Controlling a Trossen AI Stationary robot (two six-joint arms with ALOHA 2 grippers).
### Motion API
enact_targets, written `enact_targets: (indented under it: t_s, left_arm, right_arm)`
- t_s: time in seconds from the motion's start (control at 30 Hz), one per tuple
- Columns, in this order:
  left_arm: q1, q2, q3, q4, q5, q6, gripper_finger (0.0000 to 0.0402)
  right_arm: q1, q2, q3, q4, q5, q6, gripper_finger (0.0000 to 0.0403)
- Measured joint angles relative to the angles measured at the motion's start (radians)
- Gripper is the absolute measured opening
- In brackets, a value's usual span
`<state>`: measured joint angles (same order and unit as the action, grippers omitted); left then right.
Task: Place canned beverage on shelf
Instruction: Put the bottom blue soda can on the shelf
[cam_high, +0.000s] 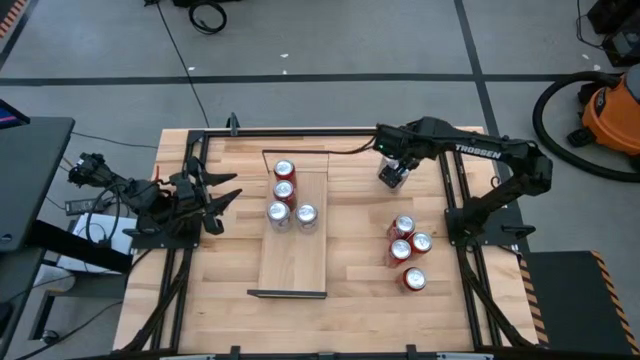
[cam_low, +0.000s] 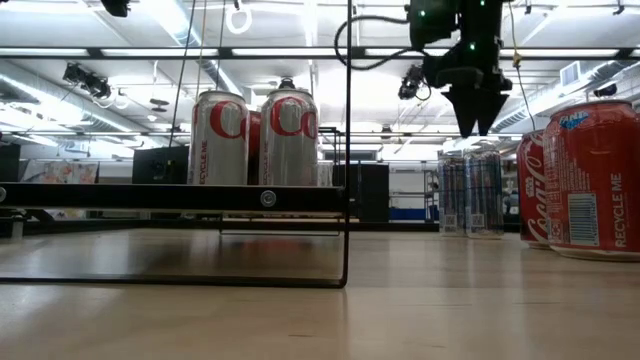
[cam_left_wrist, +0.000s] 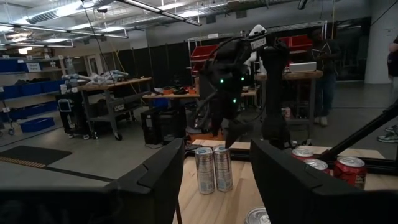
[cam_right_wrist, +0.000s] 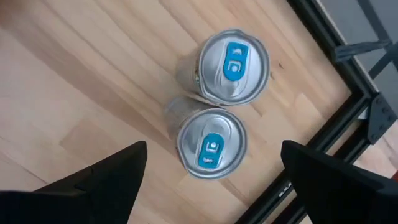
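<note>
The right gripper (cam_high: 391, 176) hangs above the table's far right area with its dark fingers spread wide and empty — directly over two slim silver cans with blue tabs (cam_right_wrist: 217, 102), which stand upright and touching. The long light-wood shelf with dark end rims (cam_high: 295, 255) lies mid-table and carries four upright cans (cam_high: 287, 198) at its far end. Four red cans (cam_high: 408, 250) cluster at right. The left gripper (cam_high: 222, 198) waits at the left edge, fingers apart — holding nothing.

An orange shop vacuum (cam_high: 612, 115) with a black hose (cam_high: 548, 108) stands on the grey floor (cam_high: 330, 40) beyond the tabletop's (cam_high: 360, 290) right corner. In the room behind, workbenches (cam_left_wrist: 115, 84) carry clutter, and a person (cam_left_wrist: 324, 68) stands by one.
</note>
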<state>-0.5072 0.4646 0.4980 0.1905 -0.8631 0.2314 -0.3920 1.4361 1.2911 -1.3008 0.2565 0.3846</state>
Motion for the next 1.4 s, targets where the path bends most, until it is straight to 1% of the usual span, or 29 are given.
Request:
enact_targets:
  t_s: [0.1, 0.3, 0.57, 0.73, 0.87, 1.03, 1.13, 1.23, 1.4]
  left_arm:
    - [0.000, 0.000, 0.000, 0.000, 0.000, 0.000, 0.0194]
    - [0.000, 0.000, 0.000, 0.000, 0.000, 0.000, 0.0194]
    - [0.000, 0.000, 0.000, 0.000, 0.000, 0.000, 0.0194]
    - [0.000, 0.000, 0.000, 0.000, 0.000, 0.000, 0.0194]
    - [0.000, 0.000, 0.000, 0.000, 0.000, 0.000, 0.0194]
    - [0.000, 0.000, 0.000, 0.000, 0.000, 0.000, 0.0194]
    - [0.000, 0.000, 0.000, 0.000, 0.000, 0.000, 0.0194]
    - [0.000, 0.000, 0.000, 0.000, 0.000, 0.000, 0.0194]
    - [0.000, 0.000, 0.000, 0.000, 0.000, 0.007, 0.0194]
  right_arm:
    - [-0.024, 0.000, -0.055, 0.030, -0.029, -0.019, 0.0390]
    - [-0.067, 0.000, -0.157, 0.146, -0.069, -0.045, 0.0392]
    - [-0.124, 0.000, -0.209, 0.230, -0.084, -0.067, 0.0387]
    - [-0.144, 0.000, -0.245, 0.280, -0.133, -0.072, 0.0361]
    - [-0.149, 0.001, -0.271, 0.278, -0.155, -0.072, 0.0326]
    - [-0.136, 0.001, -0.269, 0.266, -0.163, -0.065, 0.0277]
    - [-0.121, 0.002, -0.256, 0.248, -0.198, -0.046, 0.0257]
    - [-0.098, 0.002, -0.238, 0.227, -0.214, -0.018, 0.0252]
    - [-0.028, 0.002, -0.202, 0.192, -0.224, 0.034, 0.0259]
